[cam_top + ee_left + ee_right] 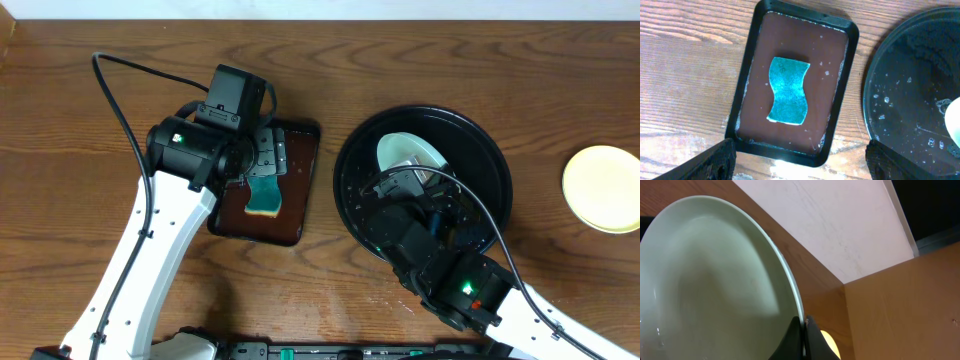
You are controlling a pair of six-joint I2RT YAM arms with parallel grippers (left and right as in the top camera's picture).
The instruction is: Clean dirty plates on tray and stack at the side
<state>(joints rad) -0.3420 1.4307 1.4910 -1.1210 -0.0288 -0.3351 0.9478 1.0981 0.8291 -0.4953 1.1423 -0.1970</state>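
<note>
Right fingers (790,347) clamp the stiff, likely slippery plate (715,280) by its thin rim, left fingers (715,162) splayed empty.

glossy black tray (492,170), mint-white plate (405,155), pale yellow plate (601,188), teal sponge (787,90)

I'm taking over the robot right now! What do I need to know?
The left gripper is open, above the blue sponge on the brown tray.
The right gripper is shut on the rim of the mint plate, tilted over the black tray.
The yellow plate sits on the table, right of the black tray.
Done: likely the yellow plate. Left: wipe the mint plate, stack it there.
</note>
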